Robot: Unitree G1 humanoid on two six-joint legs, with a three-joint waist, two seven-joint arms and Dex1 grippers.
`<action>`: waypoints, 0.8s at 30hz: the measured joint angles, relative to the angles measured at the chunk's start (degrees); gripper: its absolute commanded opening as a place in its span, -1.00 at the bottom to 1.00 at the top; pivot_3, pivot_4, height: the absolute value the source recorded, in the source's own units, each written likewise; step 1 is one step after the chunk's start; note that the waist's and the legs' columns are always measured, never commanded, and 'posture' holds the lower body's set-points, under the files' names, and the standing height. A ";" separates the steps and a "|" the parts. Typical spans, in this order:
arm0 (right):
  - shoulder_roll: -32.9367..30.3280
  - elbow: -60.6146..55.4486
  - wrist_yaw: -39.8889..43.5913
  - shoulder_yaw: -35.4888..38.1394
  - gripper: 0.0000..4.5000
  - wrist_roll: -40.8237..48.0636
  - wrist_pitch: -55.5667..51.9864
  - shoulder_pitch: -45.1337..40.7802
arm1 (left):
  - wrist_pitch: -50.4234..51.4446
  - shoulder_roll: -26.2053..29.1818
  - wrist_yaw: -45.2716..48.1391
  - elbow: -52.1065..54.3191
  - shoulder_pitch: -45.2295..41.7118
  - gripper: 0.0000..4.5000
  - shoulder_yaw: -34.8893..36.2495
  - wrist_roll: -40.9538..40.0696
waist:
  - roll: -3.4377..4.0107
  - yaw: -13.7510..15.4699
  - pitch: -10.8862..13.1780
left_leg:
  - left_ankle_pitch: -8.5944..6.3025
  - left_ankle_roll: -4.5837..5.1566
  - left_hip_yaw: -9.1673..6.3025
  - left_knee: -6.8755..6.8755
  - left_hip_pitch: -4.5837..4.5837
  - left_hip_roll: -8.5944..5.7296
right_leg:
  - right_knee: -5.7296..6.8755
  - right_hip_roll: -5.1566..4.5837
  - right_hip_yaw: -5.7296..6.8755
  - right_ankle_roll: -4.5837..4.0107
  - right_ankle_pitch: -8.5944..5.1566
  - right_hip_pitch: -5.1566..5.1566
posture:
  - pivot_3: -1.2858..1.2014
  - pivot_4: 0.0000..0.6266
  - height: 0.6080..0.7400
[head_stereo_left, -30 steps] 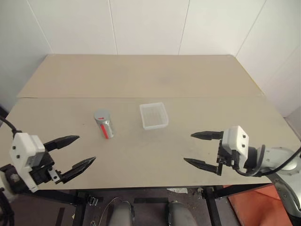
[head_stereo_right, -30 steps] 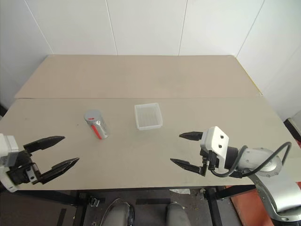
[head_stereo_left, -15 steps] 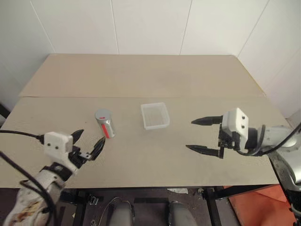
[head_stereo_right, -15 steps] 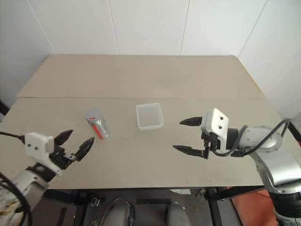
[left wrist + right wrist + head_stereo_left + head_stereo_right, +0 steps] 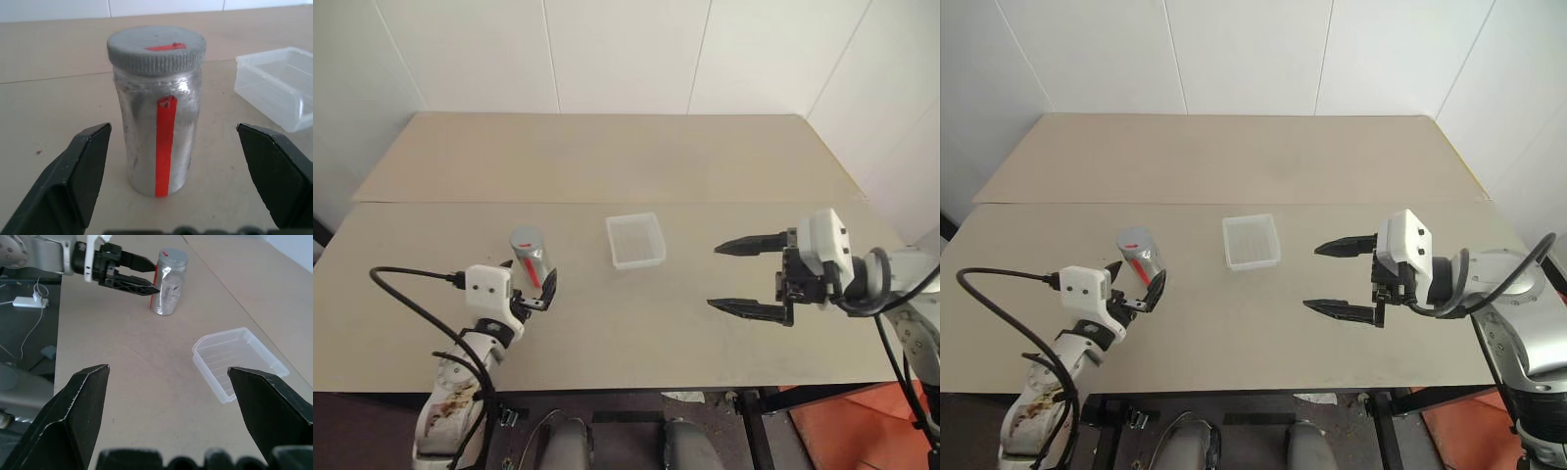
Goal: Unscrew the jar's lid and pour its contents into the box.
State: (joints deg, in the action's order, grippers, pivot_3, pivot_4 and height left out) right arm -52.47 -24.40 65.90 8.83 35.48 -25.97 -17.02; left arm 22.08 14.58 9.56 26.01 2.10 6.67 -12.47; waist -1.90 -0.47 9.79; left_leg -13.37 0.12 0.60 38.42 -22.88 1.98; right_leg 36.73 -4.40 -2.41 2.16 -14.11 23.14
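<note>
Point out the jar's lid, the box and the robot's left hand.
lid [image 5: 156, 49], left wrist view, its flat top.
box [image 5: 635, 260], left eye view, its near rim.
left hand [image 5: 1141, 285], right eye view, between the fingertips.

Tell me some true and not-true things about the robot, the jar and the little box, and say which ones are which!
1. The jar stands upright on the table. True.
2. The lid is off the jar. False: the grey lid sits on top of it.
3. The left hand is squeezing the jar. False: its fingers are spread wide, with a gap on each side of the jar.
4. The box is empty. True: nothing shows inside the clear tray.
5. The right hand holds the box. False: it hangs open off to the side of the box, holding nothing.
</note>
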 measured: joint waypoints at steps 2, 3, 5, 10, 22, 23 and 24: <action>-0.02 -0.68 0.23 0.87 1.00 0.74 0.01 0.09 | -1.06 -0.76 -1.65 -2.16 -1.98 0.99 -1.06 2.46 | 0.00 0.11 0.00 | 0.00 0.00 -0.01 0.00 -0.01 -0.01 | -0.01 0.00 0.00 0.01 0.01 0.00 | 0.03 -0.52 1.00; -0.05 -1.01 0.27 1.08 1.00 0.85 0.01 0.08 | -1.77 -1.44 -2.56 -3.08 -2.88 0.99 -1.33 3.59 | 0.00 0.17 0.00 | 0.00 0.00 -0.01 0.00 -0.01 -0.01 | -0.01 0.00 0.00 0.01 0.01 -0.01 | 0.03 -0.52 1.00; -0.11 -1.12 0.27 1.17 1.00 0.97 0.02 0.09 | -2.76 -2.56 -4.05 -4.66 -4.75 0.99 -1.86 5.16 | 0.00 0.23 0.00 | 0.00 0.00 -0.01 0.01 -0.02 -0.01 | -0.02 0.00 0.00 0.02 0.01 0.00 | 0.03 -0.52 1.00; -0.75 -1.52 0.42 2.40 1.00 1.44 0.03 0.50 | -4.84 -4.19 -5.94 -7.46 -6.63 0.99 -2.38 7.14 | 0.00 0.29 0.00 | 0.00 0.00 -0.01 0.01 -0.03 -0.01 | -0.01 0.00 0.00 0.03 0.01 0.01 | 0.03 -0.52 1.00; -1.15 -2.04 1.77 3.34 1.00 1.73 0.56 1.67 | -7.15 -7.21 -8.93 -12.86 -9.92 0.28 -2.34 8.98 | -0.01 0.61 0.00 | 0.00 0.00 -0.02 0.02 -0.04 -0.03 | -0.01 0.00 0.01 0.04 0.02 0.00 | 0.03 -0.52 1.00; -1.15 -2.06 1.82 3.34 1.00 1.73 0.57 1.77 | -7.25 -7.38 -9.20 -13.64 -10.43 0.12 -2.31 9.15 | -0.01 0.65 0.00 | 0.00 0.00 -0.02 0.03 -0.04 -0.03 | -0.01 0.00 0.01 0.04 0.03 0.00 | 0.03 -0.52 1.00; -1.15 -2.08 1.87 3.36 1.00 1.73 0.57 1.89 | -7.48 -7.55 -9.54 -14.16 -10.89 -0.03 -2.31 9.34 | -0.01 0.66 0.00 | 0.00 0.00 -0.02 0.03 -0.04 -0.03 | -0.01 0.00 0.01 0.05 0.03 0.00 | 0.03 -0.52 1.00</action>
State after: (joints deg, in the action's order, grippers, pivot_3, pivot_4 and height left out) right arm -53.61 -26.48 67.77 12.18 37.21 -25.40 -15.14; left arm 14.60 7.03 0.02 11.86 -8.79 4.36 -3.13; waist -1.91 0.19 9.79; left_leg -13.37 0.12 0.57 38.45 -22.92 1.94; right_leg 36.72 -4.41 -2.41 2.21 -14.08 23.13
